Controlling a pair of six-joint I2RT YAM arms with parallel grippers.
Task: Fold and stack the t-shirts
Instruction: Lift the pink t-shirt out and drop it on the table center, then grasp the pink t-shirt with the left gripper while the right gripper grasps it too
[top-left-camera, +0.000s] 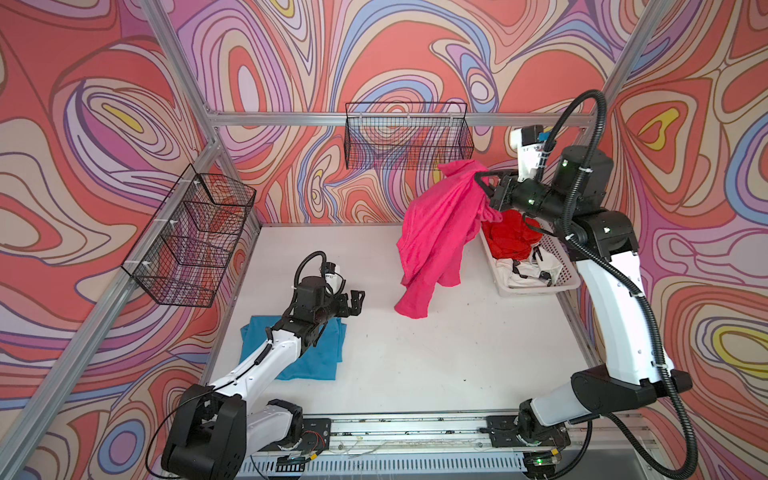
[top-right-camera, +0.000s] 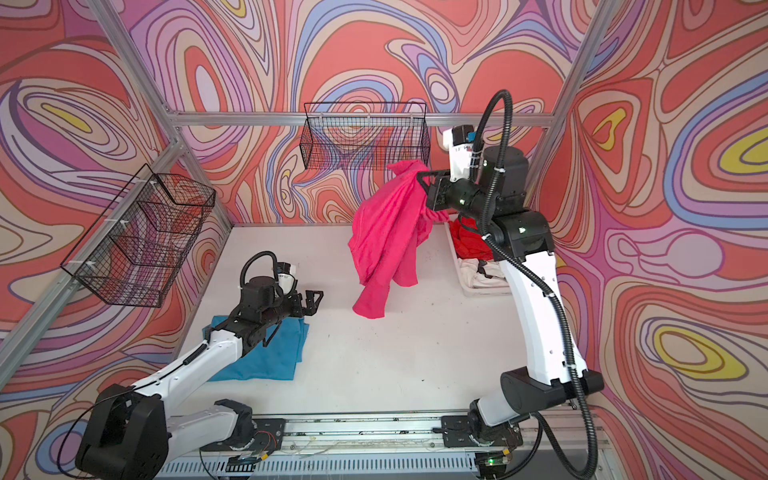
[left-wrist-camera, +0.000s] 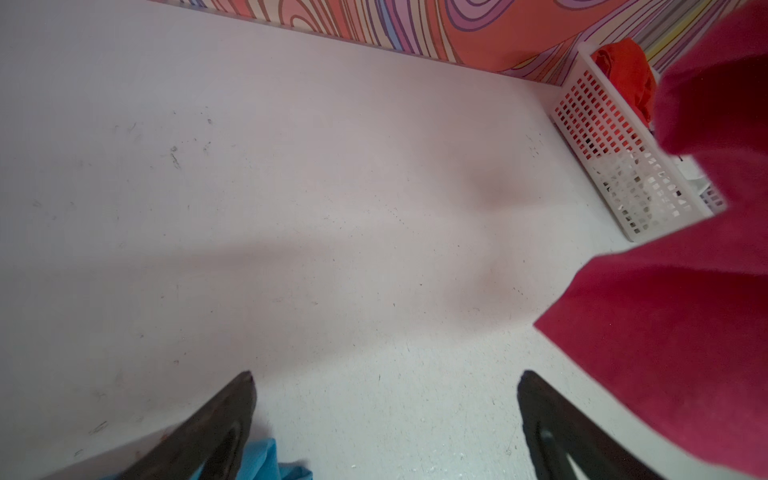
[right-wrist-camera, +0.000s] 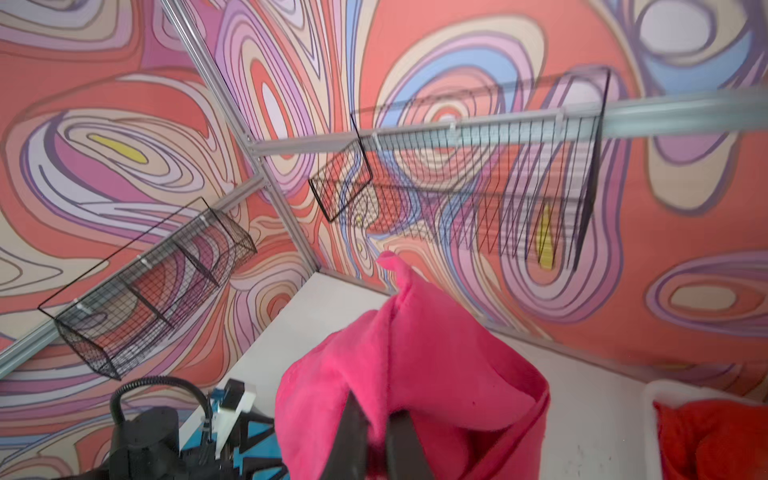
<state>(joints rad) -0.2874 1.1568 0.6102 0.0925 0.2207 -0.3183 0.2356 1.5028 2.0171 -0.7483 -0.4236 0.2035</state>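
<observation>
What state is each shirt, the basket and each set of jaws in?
right gripper, jaws shut on the magenta-pink t-shirt
left gripper, jaws open, empty
magenta-pink t-shirt, lifted, hanging unfolded
teal-blue t-shirt, folded, flat on the table
white basket, upright on the table
red t-shirt, crumpled in the basket
white t-shirt, crumpled in the basket

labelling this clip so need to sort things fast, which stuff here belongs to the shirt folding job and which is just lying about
Part of the job: pink t-shirt, held up by the right gripper; teal t-shirt, folded on the table; red t-shirt and white t-shirt, in the white basket.
Not part of it: back-wall wire basket; left-wall wire basket.
</observation>
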